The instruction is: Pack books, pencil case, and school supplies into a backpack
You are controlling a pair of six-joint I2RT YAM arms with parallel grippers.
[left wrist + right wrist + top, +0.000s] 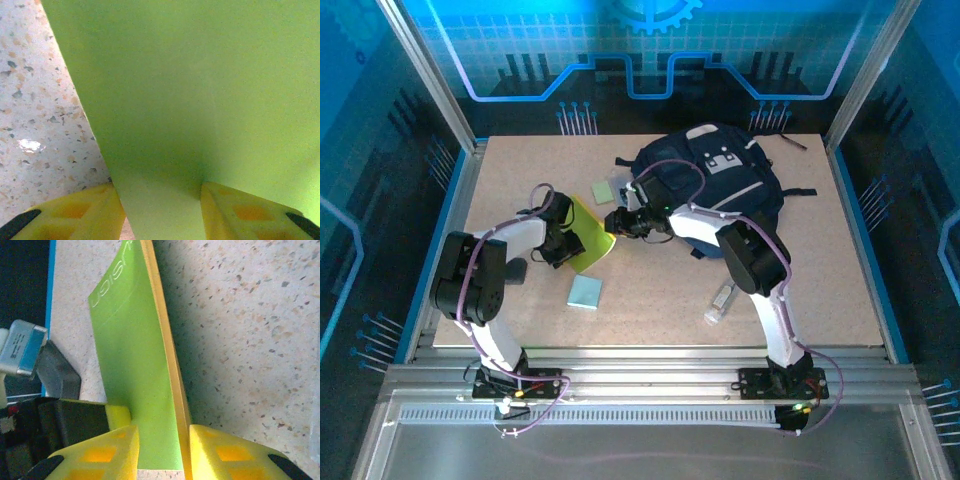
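The speckled, stone-look table [820, 290] is carrying everything. At its far side the backpack [720, 190] is slumping, a rounded bag of soft navy fabric with pale grey stripes and a white patch; the right arm is crossing over its near edge.

Left of the bag, the two thin, flat books [588, 235] are standing tilted up on one edge, pressed together, between the two grippers. From the left wrist, the smooth matte lime-green book [200, 75] is running straight between the yellow fingers of the left gripper [157, 186], which is clamping it. From the right wrist, the right gripper [163, 429] is open around both covers, the orange-yellow book [172, 370] showing as a narrow edge against the green. Pale lettering on the green cover is getting cut off at the top of that view and is hard to read.

The square teal pad [585, 292] is lying flat near the books, the pale-green block [602, 192] beyond them, and the clear-white tube [720, 302] well apart, right.
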